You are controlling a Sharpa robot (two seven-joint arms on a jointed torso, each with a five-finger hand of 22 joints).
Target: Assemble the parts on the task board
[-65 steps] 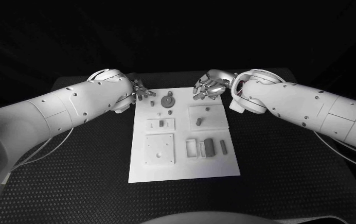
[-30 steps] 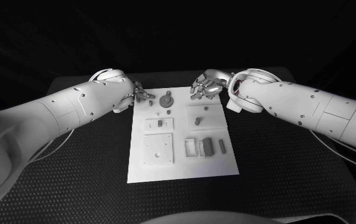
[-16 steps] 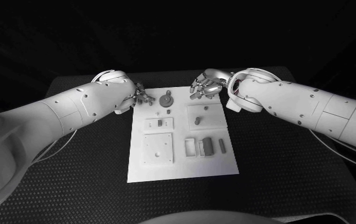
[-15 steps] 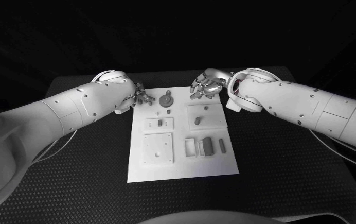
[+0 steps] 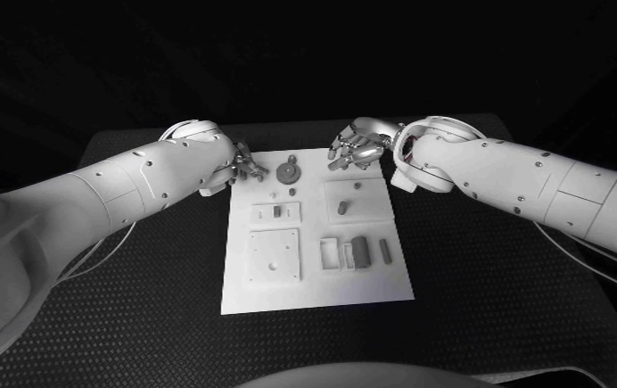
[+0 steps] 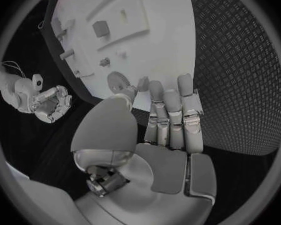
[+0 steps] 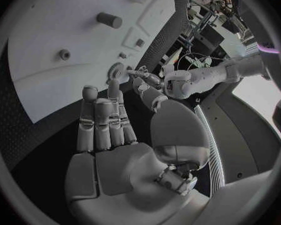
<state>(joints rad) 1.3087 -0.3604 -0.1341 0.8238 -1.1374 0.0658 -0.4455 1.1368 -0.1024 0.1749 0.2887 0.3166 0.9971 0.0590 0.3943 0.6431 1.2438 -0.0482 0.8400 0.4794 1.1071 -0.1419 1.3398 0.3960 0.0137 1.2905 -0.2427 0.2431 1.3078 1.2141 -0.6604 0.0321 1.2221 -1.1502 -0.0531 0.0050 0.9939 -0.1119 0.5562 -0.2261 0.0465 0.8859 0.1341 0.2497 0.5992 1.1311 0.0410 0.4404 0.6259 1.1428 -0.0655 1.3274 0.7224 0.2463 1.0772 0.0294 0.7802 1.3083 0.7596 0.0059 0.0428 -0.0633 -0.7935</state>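
Note:
The white task board lies in the middle of the black table. At its far end sits a round grey gear, seen again as the gear and the gear. My left hand hovers at the board's far left corner, just left of the gear. In the left wrist view this left hand has its fingers stretched out side by side and holds nothing. My right hand hangs over the far right corner. The right hand is also stretched out and empty.
Two small pegs stand behind a small square plate. A short cylinder stands on the right plate. A larger square plate and several upright blocks fill the near half. Black table surrounds the board.
Both hands stay at the board's far corners. My left hand's fingers have edged slightly nearer the gear; the right hand has barely moved.

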